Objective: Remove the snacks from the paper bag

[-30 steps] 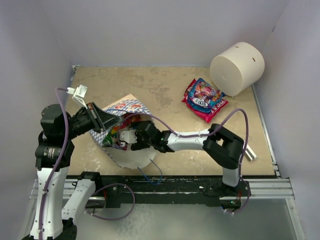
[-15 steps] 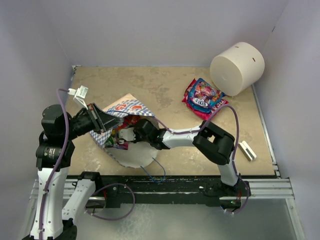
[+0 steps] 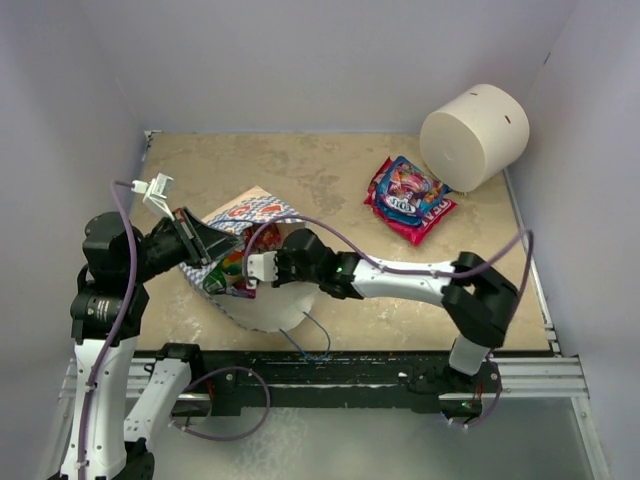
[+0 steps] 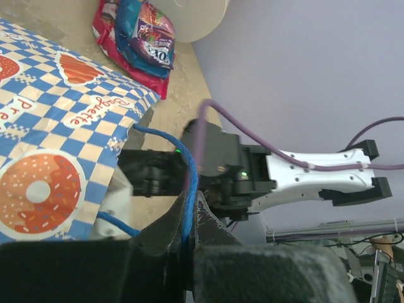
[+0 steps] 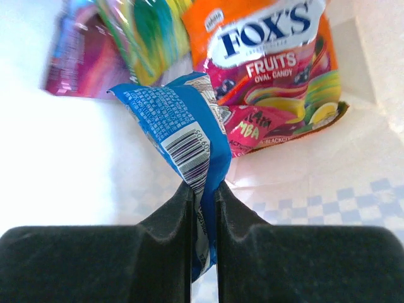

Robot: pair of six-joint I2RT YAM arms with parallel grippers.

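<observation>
Beige counter (image 3: 330,180): the paper bag (image 3: 255,212) lies near its left edge, right tool (image 5: 203,187) inside the mouth, clamped on a blue packet (image 5: 189,126) (Fox's candy packet (image 5: 271,57) just behind); left tool (image 4: 184,221) pinches a blue cord handle (image 4: 188,180).

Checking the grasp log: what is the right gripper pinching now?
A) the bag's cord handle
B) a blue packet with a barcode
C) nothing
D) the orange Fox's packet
B: the right wrist view shows the right gripper shut on the blue packet, barcode facing the camera.
</observation>
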